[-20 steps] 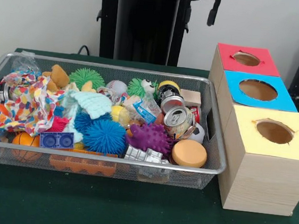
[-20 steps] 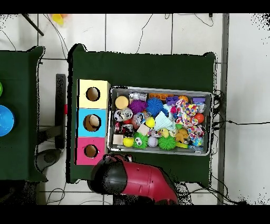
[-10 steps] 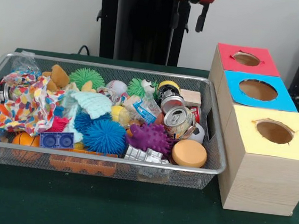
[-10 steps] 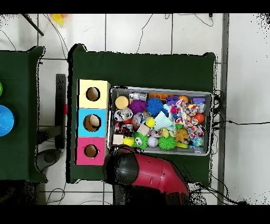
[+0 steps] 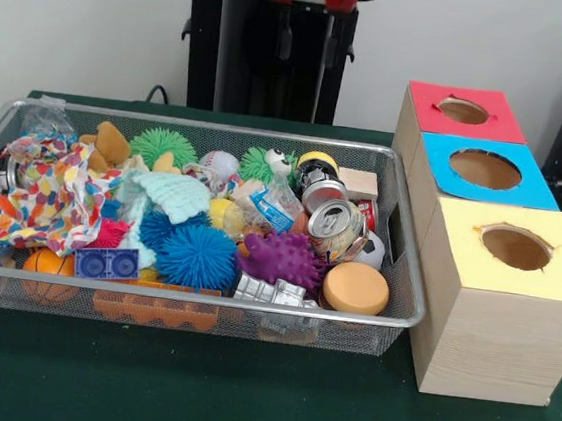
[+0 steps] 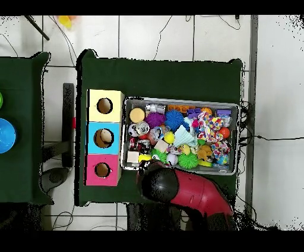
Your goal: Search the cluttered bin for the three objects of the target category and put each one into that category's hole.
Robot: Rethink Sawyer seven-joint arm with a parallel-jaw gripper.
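We see a table (image 5: 240, 407) under dark green cloth. Two things rest directly on it: a wire mesh bin (image 5: 394, 283) heaped with toys, and just beside it a row of three wooden boxes (image 5: 494, 338) topped red, blue and yellow. The gripper (image 5: 309, 38) hangs above the bin's far rim; the boxes lie to one side of it.

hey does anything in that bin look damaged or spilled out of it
Nothing has spilled: everything sits inside the wire bin. One silver drink can near the bin's right end looks crushed and lies tilted with its open top facing the camera. The colourful patterned cloth is crumpled over the left end.
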